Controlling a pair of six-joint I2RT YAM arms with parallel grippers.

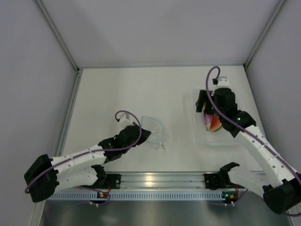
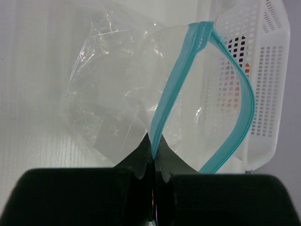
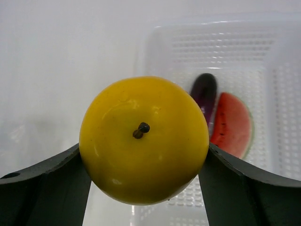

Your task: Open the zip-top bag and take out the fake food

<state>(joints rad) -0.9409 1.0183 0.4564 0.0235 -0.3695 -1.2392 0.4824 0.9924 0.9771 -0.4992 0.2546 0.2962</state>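
The left wall panel (image 1: 28, 94) meets the white worktop (image 1: 117, 89) along a metal frame edge, leaving a band of open surface between that edge and the left arm. The left arm lies low across the near-left area. The left gripper (image 2: 154, 155) is clamped shut on the zip-top bag (image 1: 155, 129), with its jaws pinching one lip of the teal zip strip (image 2: 174, 89). The two halves of the strip stand apart, so the bag mouth is open. The bag sits on the worktop left of centre, its clear film crinkled. Open surface extends from the bag to the rear wall (image 1: 160, 28) and rightward to the basket.

The white perforated basket (image 1: 211, 139) rests on the right half of the worktop, well apart from the bag. Inside it, the purple piece (image 3: 204, 92) and the red wedge (image 3: 233, 125) lie side by side on the basket floor. The right gripper (image 3: 143, 160) is over the basket, closed on the yellow fruit (image 3: 144, 117), with one jaw against each side and the fruit's stem end facing the wrist camera. The right wall (image 1: 282, 84) runs just beyond the basket. A metal rail (image 1: 155, 179) spans the near edge between the two arm bases.
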